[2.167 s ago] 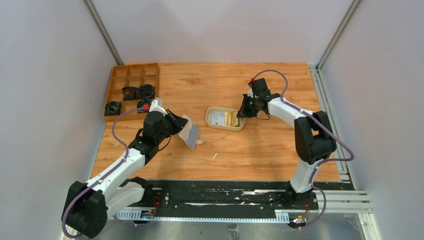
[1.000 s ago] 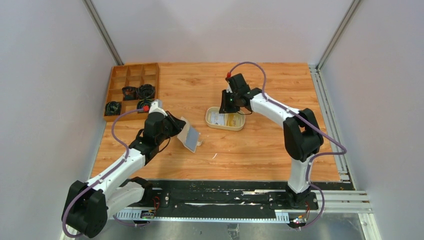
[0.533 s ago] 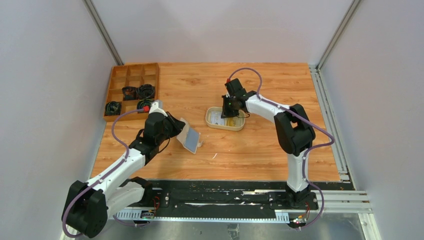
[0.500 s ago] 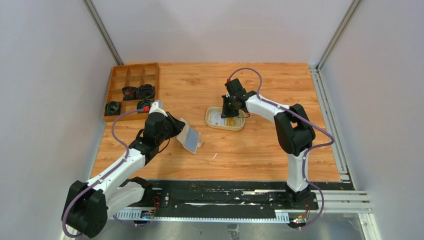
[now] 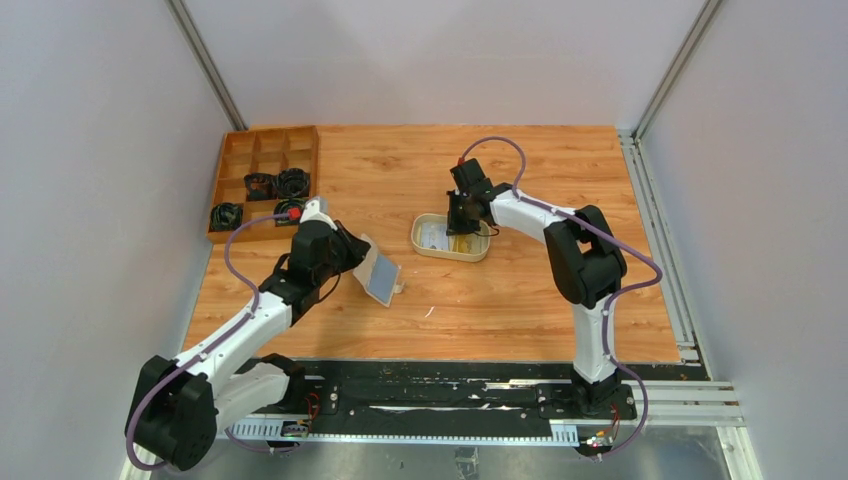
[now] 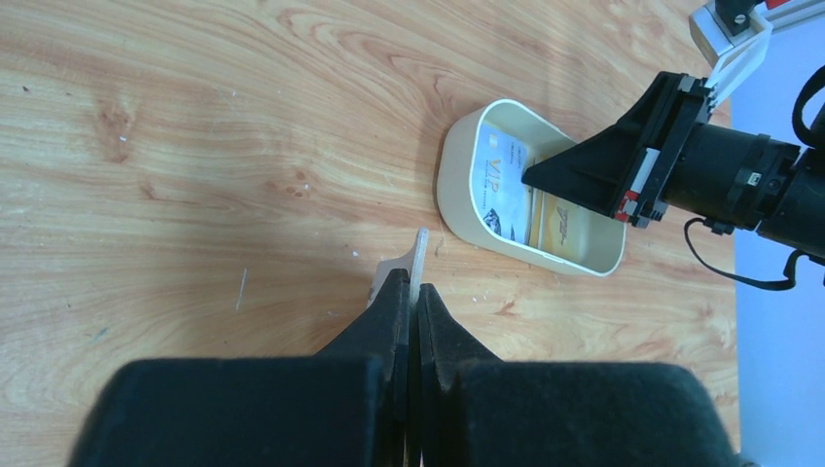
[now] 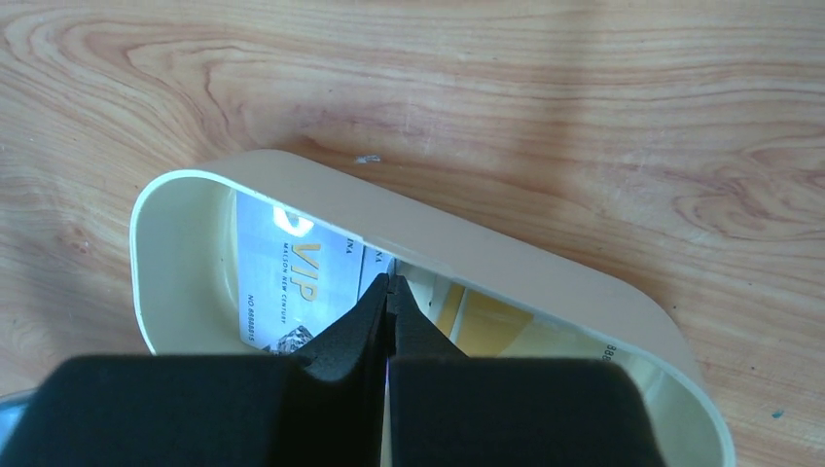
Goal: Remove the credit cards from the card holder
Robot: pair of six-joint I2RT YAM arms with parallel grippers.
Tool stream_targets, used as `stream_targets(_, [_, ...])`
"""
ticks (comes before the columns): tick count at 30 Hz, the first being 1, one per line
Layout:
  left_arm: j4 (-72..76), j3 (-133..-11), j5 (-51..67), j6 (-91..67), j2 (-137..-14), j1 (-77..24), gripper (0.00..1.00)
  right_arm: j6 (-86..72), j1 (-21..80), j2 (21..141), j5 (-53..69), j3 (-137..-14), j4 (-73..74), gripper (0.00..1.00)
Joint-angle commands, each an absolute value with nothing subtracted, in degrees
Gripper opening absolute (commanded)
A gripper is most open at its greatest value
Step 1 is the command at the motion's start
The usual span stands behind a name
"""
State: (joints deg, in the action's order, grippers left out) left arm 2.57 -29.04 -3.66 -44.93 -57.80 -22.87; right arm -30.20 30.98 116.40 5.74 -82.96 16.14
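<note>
I am watching the right gripper [image 7: 389,284], which has swung in from beside the oval tray [image 7: 457,251] and is now hanging inside it. Its jaws have just pressed together on nothing I can see. A whitish VIP card [image 7: 282,282] and a yellow card [image 7: 491,321] are lying in the tray, already out. The left gripper [image 6: 413,297] is still pinching the card holder [image 5: 380,276], tilted above the table [image 5: 520,300]. I cannot tell whether any cards are remaining inside.

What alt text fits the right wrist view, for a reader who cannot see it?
The right tool, shut, points into a cream oval tray holding a white VIP card and a yellow card, on a wooden table.
</note>
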Motion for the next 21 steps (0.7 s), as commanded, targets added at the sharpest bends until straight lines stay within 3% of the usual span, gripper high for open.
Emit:
stream_targets(1, [1.63, -31.52, -4.46, -43.19, -57.95, -22.36, 0.00, -30.76, 29.97, 118.68, 4.02, -83.70, 16.70, 0.00])
stream_targets(21, [0.26, -32.54, -4.76, -42.44, -56.99, -22.15, 0.00, -29.55, 29.55, 119.69, 2.11, -85.12, 19.89, 0.00])
